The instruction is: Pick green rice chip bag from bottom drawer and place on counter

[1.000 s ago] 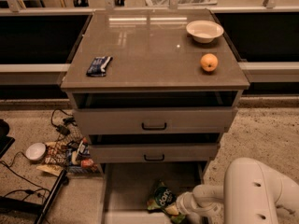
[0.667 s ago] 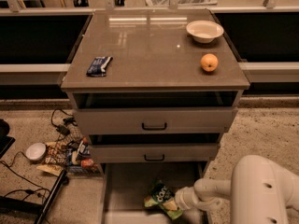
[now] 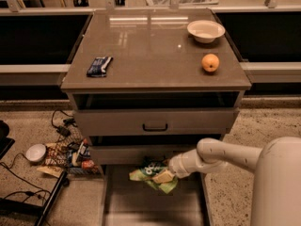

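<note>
The green rice chip bag [image 3: 151,175] hangs crumpled in my gripper [image 3: 165,174], lifted above the floor of the open bottom drawer [image 3: 141,206], just in front of the middle drawer's face. The gripper is shut on the bag's right side, at the end of my white arm [image 3: 221,155] that reaches in from the lower right. The counter [image 3: 150,51] lies above, glossy grey-brown.
On the counter are a dark blue wrapper [image 3: 99,66] at the left, a white bowl [image 3: 205,30] at the back right and an orange [image 3: 210,62] at the right. Cables, a white dish [image 3: 35,152] and clutter [image 3: 70,154] lie on the floor at the left.
The gripper has risen out of the bottom drawer with the bag, which now hangs higher, near the middle drawer's front.
</note>
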Tool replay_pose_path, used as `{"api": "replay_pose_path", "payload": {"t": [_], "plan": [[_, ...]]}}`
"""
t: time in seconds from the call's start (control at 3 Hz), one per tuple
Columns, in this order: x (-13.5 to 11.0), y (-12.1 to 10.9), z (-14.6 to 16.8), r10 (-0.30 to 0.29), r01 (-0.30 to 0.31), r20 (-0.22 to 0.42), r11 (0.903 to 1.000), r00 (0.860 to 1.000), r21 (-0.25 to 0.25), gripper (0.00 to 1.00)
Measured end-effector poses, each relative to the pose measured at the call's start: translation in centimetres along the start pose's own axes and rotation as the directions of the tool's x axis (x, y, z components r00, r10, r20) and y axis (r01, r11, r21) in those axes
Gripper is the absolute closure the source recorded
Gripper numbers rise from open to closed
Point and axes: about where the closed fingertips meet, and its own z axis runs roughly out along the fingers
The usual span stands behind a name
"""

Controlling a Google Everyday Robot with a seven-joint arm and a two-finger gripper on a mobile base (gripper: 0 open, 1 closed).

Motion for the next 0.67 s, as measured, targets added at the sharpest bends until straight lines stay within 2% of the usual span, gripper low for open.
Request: {"api": "replay_pose_path", "payload": {"t": [0.33, 0.67], "plan": [[-2.9, 1.0, -1.6, -0.035, 0.035, 0.005, 0.9987, 0.999, -0.036, 1.0], [-5.8, 3.2, -4.4, -0.077, 0.077, 0.011, 0.9963, 0.997, -0.036, 1.0]]}}
